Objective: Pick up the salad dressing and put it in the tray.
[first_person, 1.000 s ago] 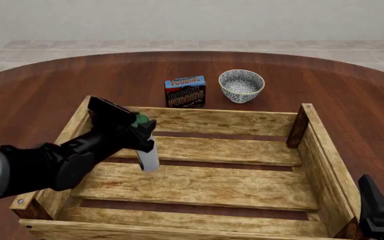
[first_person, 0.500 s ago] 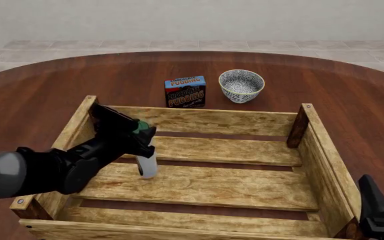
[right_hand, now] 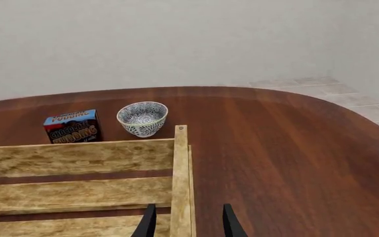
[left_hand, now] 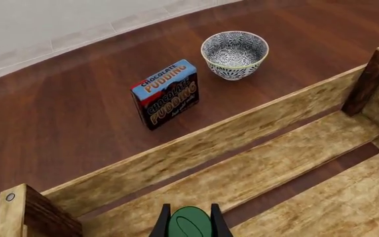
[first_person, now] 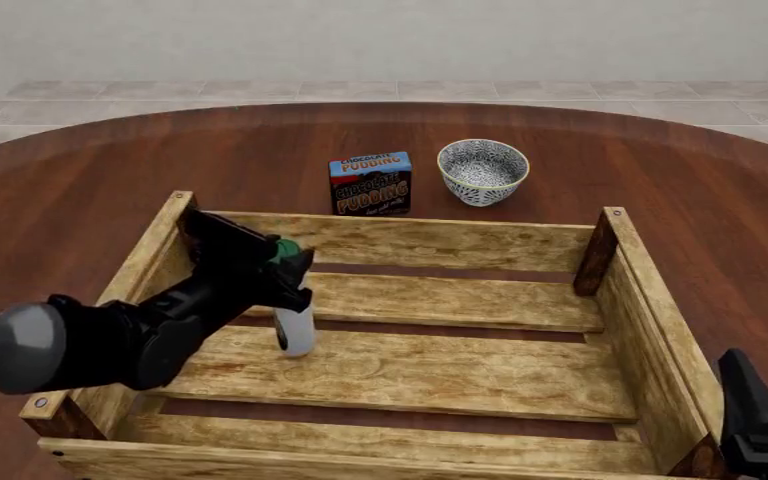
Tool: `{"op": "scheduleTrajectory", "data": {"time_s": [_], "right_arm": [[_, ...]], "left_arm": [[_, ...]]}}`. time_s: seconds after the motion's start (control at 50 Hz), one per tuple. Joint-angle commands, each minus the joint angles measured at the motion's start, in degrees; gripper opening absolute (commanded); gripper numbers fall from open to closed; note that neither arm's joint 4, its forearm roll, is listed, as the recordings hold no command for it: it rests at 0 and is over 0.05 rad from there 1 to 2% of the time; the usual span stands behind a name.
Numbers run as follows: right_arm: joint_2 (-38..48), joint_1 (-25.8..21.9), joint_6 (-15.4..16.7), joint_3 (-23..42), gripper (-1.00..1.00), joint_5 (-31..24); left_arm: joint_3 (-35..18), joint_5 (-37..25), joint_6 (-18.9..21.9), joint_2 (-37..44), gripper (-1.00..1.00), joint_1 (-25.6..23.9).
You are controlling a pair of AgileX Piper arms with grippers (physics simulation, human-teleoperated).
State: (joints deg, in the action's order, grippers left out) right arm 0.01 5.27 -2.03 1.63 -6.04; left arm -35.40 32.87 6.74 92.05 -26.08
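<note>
Left end effector (first_person: 281,262) closed tight around the salad dressing (first_person: 295,328), bottle upright inside the tray (first_person: 444,244), low over the left slats. Right end effector (right_hand: 186,220) open, near the tray's right wall. Behind the tray on the surface (first_person: 704,200): pudding box (first_person: 369,183), then small bowl (first_person: 483,171).

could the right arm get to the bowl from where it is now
Probably yes. The right tool sits open by the crate's near right corner, and the bowl stands on bare table beyond the far wall. The way along the crate's right side looks free, though reach that far is uncertain.
</note>
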Motion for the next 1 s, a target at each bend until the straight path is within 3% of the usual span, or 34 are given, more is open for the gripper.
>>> {"op": "scheduleTrajectory", "data": {"time_s": [0.02,0.18,0.2,1.0], "right_arm": [[0.00,-0.02,0.03,-0.17,1.00,0.19],[0.00,0.03,0.05,0.02,1.00,0.04],[0.00,0.05,0.03,-0.20,1.00,0.26],[0.00,-0.12,0.06,-0.31,1.00,0.33]], "left_arm": [[2.46,0.01,1.45,1.24,-1.00,0.57],[2.28,-0.85,1.29,0.12,-1.00,0.29],[2.26,-1.05,1.21,-0.14,1.00,0.15],[2.09,-3.00,2.56,-4.74,1.00,0.78]]}}
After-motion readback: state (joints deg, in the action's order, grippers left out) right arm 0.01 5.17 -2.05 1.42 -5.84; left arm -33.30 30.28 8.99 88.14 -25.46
